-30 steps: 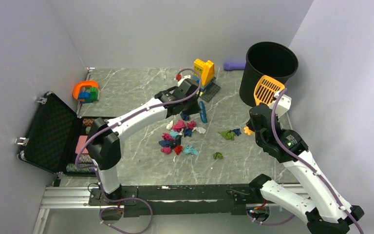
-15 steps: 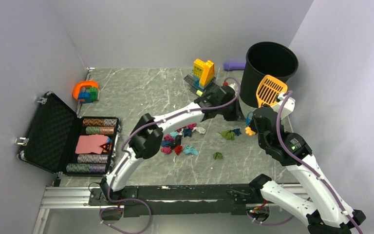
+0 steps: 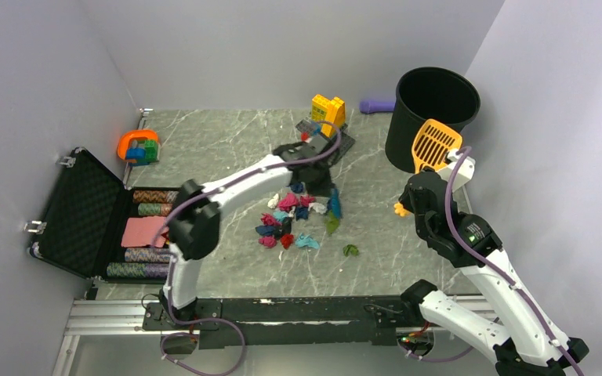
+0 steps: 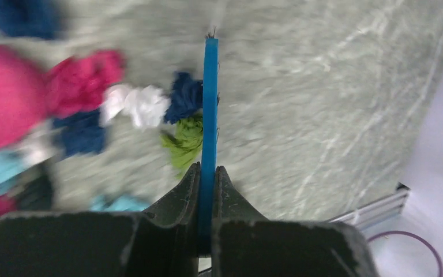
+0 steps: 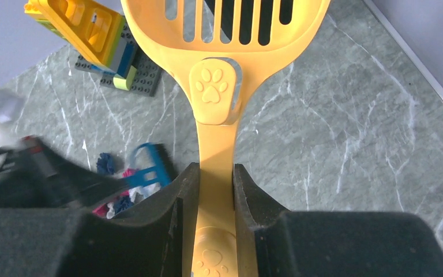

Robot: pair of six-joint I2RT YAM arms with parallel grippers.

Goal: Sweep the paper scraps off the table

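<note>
Yellow scoop (image 3: 433,143) right by the black bucket (image 3: 400,137), with blue brush (image 3: 335,202), yellow brick build (image 3: 328,112) and open black case (image 3: 86,210) off to its left.

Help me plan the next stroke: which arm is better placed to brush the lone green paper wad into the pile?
Left. The left pincer is shut on the slim blue hand brush, right beside the crumpled paper scraps. The right pincer grips the yellow slotted plastic scoop, farther away.

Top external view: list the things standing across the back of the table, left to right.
orange toy → yellow brick build → purple object → black bin
</note>
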